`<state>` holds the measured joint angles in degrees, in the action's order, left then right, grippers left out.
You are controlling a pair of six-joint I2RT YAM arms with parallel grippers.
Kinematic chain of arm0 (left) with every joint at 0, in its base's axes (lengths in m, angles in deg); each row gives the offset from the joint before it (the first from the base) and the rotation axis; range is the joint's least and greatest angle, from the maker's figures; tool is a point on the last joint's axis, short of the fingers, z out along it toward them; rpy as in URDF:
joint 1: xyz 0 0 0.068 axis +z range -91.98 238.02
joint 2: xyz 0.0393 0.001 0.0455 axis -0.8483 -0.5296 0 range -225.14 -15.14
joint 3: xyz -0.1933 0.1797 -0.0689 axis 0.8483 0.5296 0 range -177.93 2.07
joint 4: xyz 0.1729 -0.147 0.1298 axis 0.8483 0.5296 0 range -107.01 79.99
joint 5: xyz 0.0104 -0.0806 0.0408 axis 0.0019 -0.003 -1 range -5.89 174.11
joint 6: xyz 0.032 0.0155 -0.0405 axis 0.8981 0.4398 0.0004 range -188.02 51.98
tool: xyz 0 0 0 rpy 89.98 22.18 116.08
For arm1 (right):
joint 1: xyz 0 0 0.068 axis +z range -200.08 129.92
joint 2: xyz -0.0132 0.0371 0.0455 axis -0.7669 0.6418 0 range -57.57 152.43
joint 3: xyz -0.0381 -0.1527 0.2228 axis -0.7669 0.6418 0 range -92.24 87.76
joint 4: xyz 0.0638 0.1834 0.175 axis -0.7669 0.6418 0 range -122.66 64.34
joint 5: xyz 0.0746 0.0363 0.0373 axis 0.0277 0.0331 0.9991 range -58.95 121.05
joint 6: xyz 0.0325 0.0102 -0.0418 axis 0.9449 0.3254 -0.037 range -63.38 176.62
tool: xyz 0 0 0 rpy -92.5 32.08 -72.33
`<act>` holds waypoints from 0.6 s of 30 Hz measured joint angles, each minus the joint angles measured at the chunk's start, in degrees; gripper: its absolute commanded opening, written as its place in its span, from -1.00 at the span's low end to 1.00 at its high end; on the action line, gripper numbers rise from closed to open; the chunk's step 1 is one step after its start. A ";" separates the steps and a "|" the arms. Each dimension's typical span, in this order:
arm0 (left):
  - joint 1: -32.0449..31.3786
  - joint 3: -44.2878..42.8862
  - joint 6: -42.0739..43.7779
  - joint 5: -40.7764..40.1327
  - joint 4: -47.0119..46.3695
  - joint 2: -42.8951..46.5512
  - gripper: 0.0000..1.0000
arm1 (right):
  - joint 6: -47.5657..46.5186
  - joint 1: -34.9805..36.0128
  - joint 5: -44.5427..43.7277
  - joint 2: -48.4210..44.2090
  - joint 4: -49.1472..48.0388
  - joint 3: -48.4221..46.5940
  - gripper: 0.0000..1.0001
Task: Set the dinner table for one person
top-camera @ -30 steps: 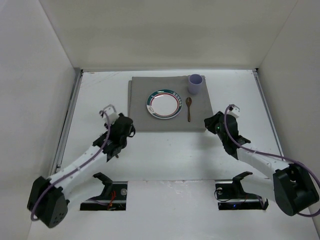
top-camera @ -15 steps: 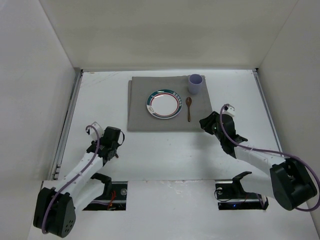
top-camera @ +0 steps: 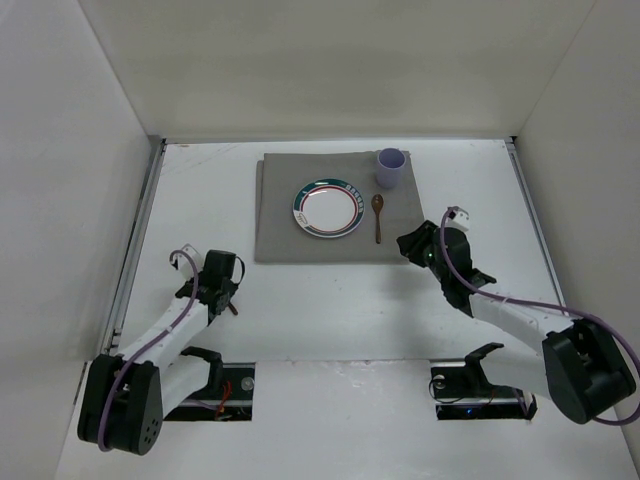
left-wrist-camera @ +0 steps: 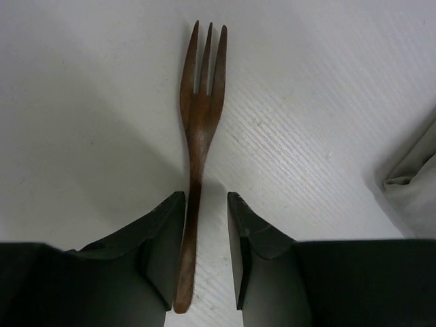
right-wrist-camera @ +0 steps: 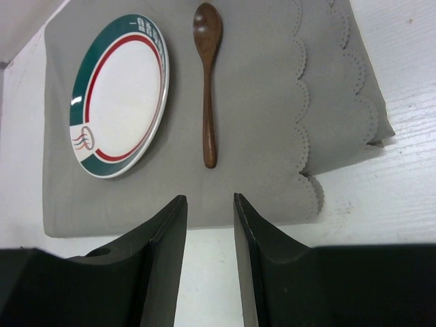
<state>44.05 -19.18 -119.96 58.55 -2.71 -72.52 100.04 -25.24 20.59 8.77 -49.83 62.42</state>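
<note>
A brown wooden fork [left-wrist-camera: 201, 109] lies flat on the white dinner table [top-camera: 330, 300], tines pointing away. My left gripper [left-wrist-camera: 205, 196] is open with the jaws down either side of the fork's handle. The handle rests against the left finger [left-wrist-camera: 163, 238], with a gap to the right one. In the top view this gripper [top-camera: 222, 280] is at the near left. My right gripper [right-wrist-camera: 209, 199] is open and empty over the near edge of the grey mat [right-wrist-camera: 259, 136], just short of the wooden spoon [right-wrist-camera: 208, 88]. It shows in the top view [top-camera: 408, 243] too.
On the mat [top-camera: 280, 210] sit a white plate with a green and red rim [top-camera: 328, 208], the spoon [top-camera: 378, 216] to its right, and a lilac cup [top-camera: 390, 168] at the far right corner. White walls surround the table. A mat corner [left-wrist-camera: 415, 184] lies to the fork's right.
My left arm has drawn back toward the near left and come down over the fork. My right gripper has shifted slightly left toward the mat's near right corner.
</note>
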 measured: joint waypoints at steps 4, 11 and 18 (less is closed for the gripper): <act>1.95 0.63 1.49 2.08 -1.68 0.31 -0.79 | 0.02 0.00 0.02 -0.85 -0.02 0.00 -0.21; -1.77 -2.64 5.77 2.60 -2.38 1.42 -0.80 | 0.04 0.00 0.00 -0.85 -0.02 0.00 -0.04; -10.67 -21.07 16.00 1.18 -9.60 -13.64 -0.79 | -0.11 0.00 -0.02 -0.63 -0.02 0.00 -0.01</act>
<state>33.38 -40.25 -103.96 59.73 -12.30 -86.16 99.93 -25.24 20.57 8.14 -49.85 62.42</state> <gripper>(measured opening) 0.105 0.492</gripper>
